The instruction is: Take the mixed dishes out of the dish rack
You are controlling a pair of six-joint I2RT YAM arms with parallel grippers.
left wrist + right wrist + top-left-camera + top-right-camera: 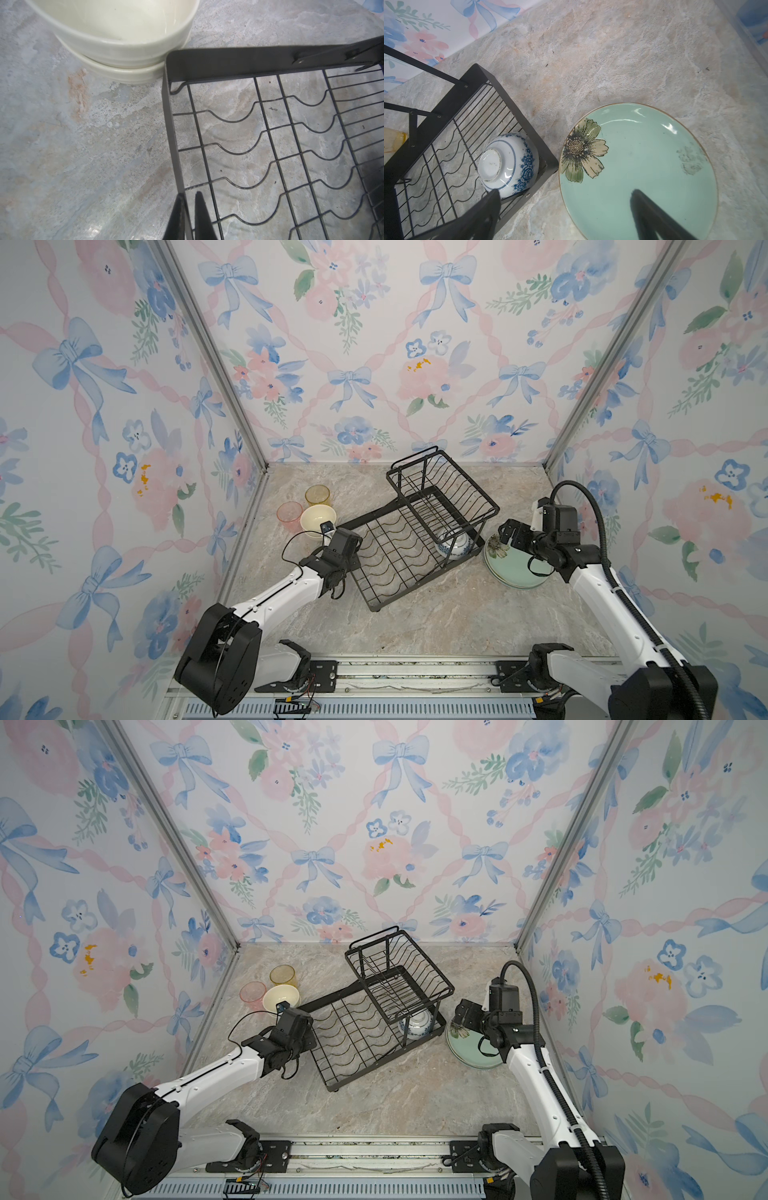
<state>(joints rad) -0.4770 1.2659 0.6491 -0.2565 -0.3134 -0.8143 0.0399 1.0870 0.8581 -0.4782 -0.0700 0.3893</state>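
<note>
- The dish rack (376, 517) sits at an angle in the middle of the stone table (436, 622). Its top basket (444, 493) has nothing in it.
- Only one dish is in the rack: the blue-and-white bowl (510, 164). It lies tipped over with its bottom showing, in the corner of the low tray, right under the basket. That makes it hard to get at from above.
- The left claw (189, 194) is pinched shut. It looks like it has the thin side edge of the rack (228, 60) between its fingers. I think it does this to shift the rack a little.
- The right claw (565, 191) is open as wide as it goes and holds nothing. One finger (492, 207) hangs by the bowl and the other finger (645, 207) hangs over the green flower plate (654, 166). It looks ready to go for the plate.
- The green flower plate lies flat on the table, just beside the rack's corner. In a top view it sits on top of other plates (496, 577), so the plates make one neat pile on this side.
- On the other side are the stacked cream bowls (124, 31), touching or almost touching the rack's corner. The pink tumbler (289, 514) and the yellow tumbler (318, 494) stand just behind them, open end up.
- The job looks nearly done. For the bowl, a claw needs to reach in low from the side, because the basket is in the way. The bowl is round and shiny, so it could slip or bump the wires.
</note>
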